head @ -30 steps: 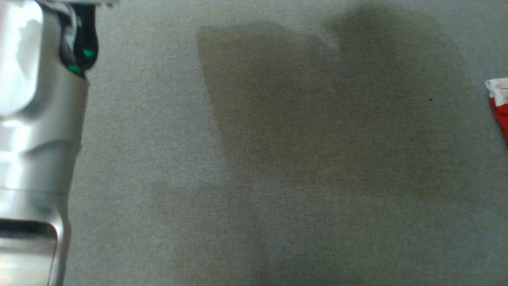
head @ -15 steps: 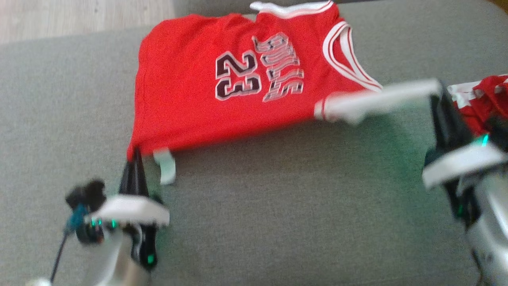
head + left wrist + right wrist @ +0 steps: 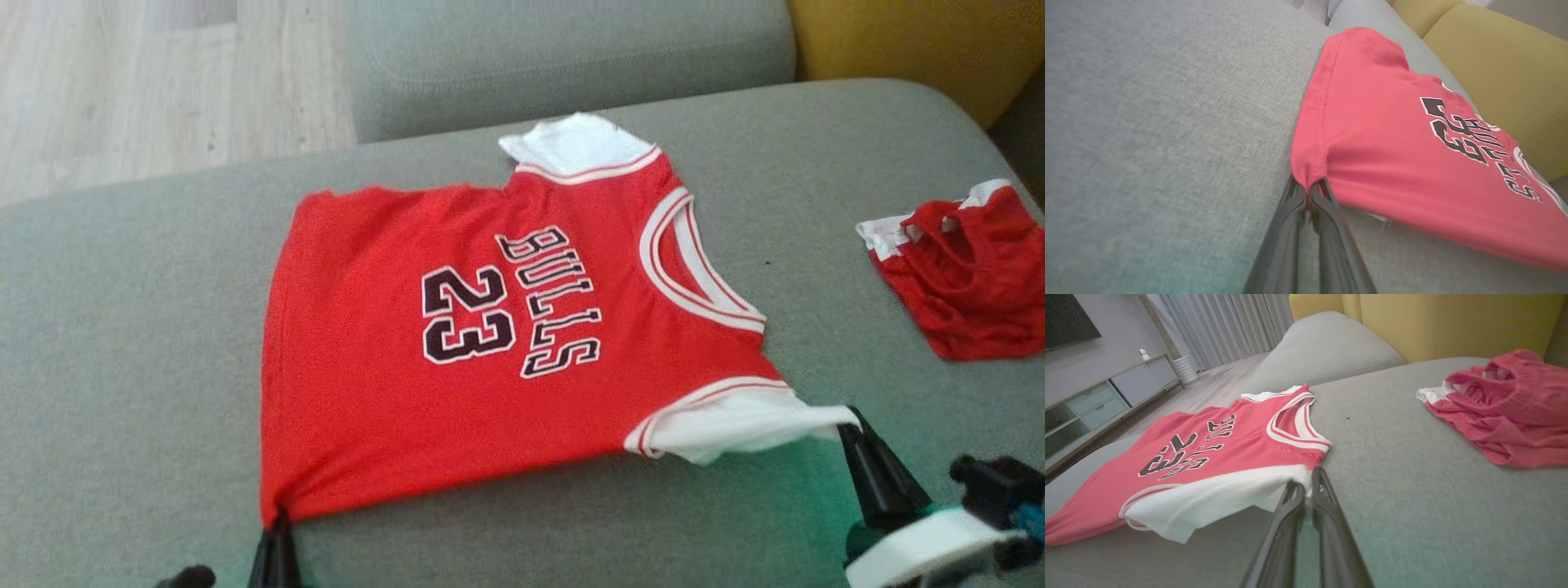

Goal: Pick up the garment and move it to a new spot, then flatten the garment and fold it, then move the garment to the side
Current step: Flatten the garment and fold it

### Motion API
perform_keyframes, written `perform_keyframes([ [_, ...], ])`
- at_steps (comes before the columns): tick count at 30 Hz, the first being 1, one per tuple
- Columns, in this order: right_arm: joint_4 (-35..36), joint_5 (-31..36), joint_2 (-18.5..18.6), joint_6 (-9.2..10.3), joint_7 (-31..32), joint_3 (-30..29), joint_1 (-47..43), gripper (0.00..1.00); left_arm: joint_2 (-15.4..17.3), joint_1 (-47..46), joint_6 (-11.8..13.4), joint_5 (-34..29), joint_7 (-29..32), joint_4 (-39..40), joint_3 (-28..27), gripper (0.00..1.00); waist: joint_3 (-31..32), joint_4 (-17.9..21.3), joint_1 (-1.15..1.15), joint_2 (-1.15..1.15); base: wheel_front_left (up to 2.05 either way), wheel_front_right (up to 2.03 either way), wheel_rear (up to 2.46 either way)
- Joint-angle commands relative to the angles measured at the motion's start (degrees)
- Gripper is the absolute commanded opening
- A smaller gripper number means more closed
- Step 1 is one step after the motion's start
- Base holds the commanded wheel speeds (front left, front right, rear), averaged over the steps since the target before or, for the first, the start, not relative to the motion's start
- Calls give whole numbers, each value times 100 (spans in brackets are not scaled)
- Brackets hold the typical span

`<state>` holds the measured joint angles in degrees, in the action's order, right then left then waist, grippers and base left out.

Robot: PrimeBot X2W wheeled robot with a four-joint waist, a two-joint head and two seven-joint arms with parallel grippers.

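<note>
Grey couch seat [image 3: 122, 343]: is spreading across most of the head view and carrying the two red garments. Wooden floor [image 3: 122, 82]: is showing beyond the seat's far left edge. Yellow cushion [image 3: 898, 41]: is sitting at the far right corner, behind the seat. Red jersey [image 3: 359, 408], the garment of the task: is lying flat and face up in the middle of the seat, printed with "BULLS" and "23". Its collar is pointing to the robot's right and its hem to the left; one white sleeve is resting on the far side, and the other is stretching toward the robot on the near side. Second red garment [image 3: 963, 286]: is lying crumpled near the seat's right edge, well apart from the jersey. Right gripper [image 3: 1306, 482]: is clamping its two dark fingers on the tip of the near white sleeve, holding it slightly off the seat. Left gripper [image 3: 1308, 190]: is pinching the near hem corner of the jersey, its fingers closed on a bunched bit of red cloth, low against the seat.
</note>
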<state>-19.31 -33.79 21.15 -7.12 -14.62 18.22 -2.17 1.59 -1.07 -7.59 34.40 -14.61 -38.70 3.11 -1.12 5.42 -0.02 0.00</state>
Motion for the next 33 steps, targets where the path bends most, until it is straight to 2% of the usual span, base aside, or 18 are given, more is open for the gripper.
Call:
perform_keyframes([
  [1, 207, -46, 189, -36, -35, -91, 141, 0, 130, -152, 24, 8, -39, 199, -165, 0, 12, -38, 2, 0, 0, 0, 0],
  [5, 335, -11, 125, -36, 13, -211, 295, 0, 130, -319, 20, -150, -39, 416, 11, 0, -108, -129, 2, 0, 0, 0, 0],
  [10, 214, 120, -37, -36, 160, -425, 1083, 0, 130, -980, 62, -39, -39, 478, 232, 0, -511, -247, 2, 0, 0, 0, 0],
  [17, -553, 524, -399, -36, 447, -231, 2428, 0, 130, -2050, 504, 102, -39, 122, 630, 0, -1174, -353, 2, 0, 0, 0, 0],
  [22, -1349, 793, -635, -36, 339, -111, 3255, 0, 129, -2628, 845, 129, -39, -139, 690, 0, -1475, -405, 2, 0, 0, 0, 0],
  [23, -1531, 853, -685, -36, 278, -181, 3388, 36, 129, -2709, 924, 103, -39, -137, 661, 27, -1508, -416, 2, 0, 0, 0, 0],
  [24, -1697, 924, -736, -36, 212, -237, 3512, 100, 129, -2772, 1010, 50, -39, -97, 614, 49, -1533, -431, 2, 0, 0, 0, 0],
  [25, -1839, 1001, -784, -36, 139, -313, 3618, 100, 129, -2802, 1075, -11, -39, -50, 585, 91, -1548, -441, 2, 0, 0, 0, 0],
  [26, -1953, 1096, -824, -36, 75, -391, 3702, 100, 129, -2809, 1126, -72, -39, 14, 553, 100, -1557, -450, 2, 0, 0, 0, 0],
  [30, -2150, 1400, -932, -36, -21, -577, 3792, 100, 129, -2682, 1211, -215, -39, 271, 397, 100, -1519, -464, 2, 0, 0, 0, 0],
  [33, -1988, 1664, -1074, -36, -34, -839, 3632, 100, 129, -2417, 1256, -500, -39, 579, 282, 100, -1414, -464, 2, 0, 0, 0, 0],
])
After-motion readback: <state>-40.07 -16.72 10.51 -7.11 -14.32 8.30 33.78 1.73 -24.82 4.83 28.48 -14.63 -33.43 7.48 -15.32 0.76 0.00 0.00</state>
